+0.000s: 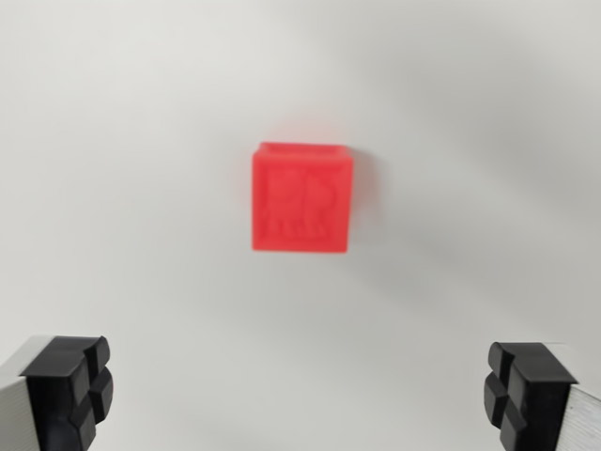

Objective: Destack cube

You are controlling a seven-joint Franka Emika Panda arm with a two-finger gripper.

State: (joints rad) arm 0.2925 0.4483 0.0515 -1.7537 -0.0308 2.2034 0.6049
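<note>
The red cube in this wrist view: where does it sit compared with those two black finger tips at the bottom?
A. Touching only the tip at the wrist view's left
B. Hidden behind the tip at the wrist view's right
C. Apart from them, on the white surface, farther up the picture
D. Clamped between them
C: the red cube lies alone on the white surface, with the end effector wide open and its fingertips clear of it.
</note>
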